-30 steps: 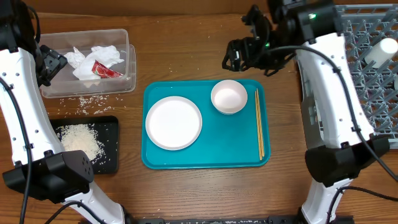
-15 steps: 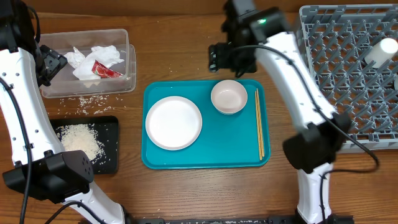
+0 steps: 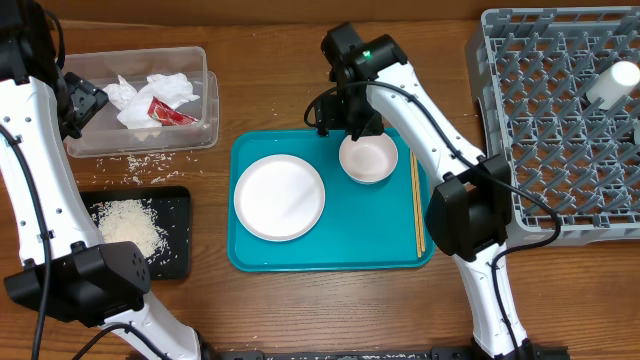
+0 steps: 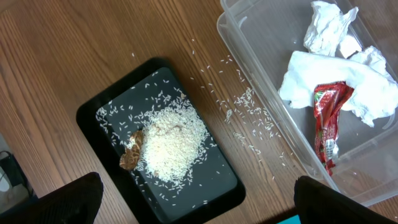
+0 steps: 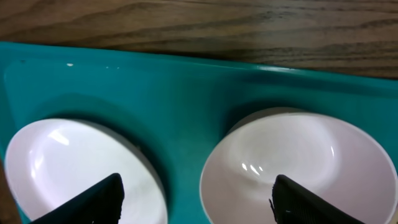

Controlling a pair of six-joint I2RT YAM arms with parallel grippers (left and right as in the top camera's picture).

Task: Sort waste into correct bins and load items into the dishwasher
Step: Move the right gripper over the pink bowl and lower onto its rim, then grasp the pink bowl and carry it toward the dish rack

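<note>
Wood-grain table (image 3: 300, 300) carries the whole layout, with a teal tray (image 3: 370, 235) at its centre. On that tray a round white plate (image 3: 279, 197) lies to the left, a small white bowl (image 3: 368, 158) sits upright at the upper right, and a pair of chopsticks (image 3: 417, 200) lies parallel along the right edge, apart from the bowl. The right gripper (image 3: 343, 118) hangs over the tray's far edge, just beside the bowl. In the wrist view its two fingers (image 5: 93, 199) stand apart, one over the plate's rim and the other over the bowl's hollow, and they grip nothing. At the far left corner a clear tub (image 3: 211, 95) holds crumpled white tissue (image 3: 165, 88) and a red wrapper (image 3: 168, 113), which rests against the tissue. Loose rice grains (image 3: 140, 162) are scattered on the wood between the tub and a black tray (image 3: 178, 235) nearer the front edge. The black tray holds a heap of rice (image 3: 128, 225), and a brown scrap (image 4: 132, 151) touches one side of the heap. The left gripper (image 3: 80, 105) hovers by the tub's left end with its jaws spread wide and nothing between them. Its wrist camera looks down on the black tray and on the end of the tub. To the right of the teal tray a grey dish rack (image 3: 560, 130) stands on the table. A small white cup (image 3: 612, 83) lies among the pegs near the rack's far right edge, tipped on its side.
</note>
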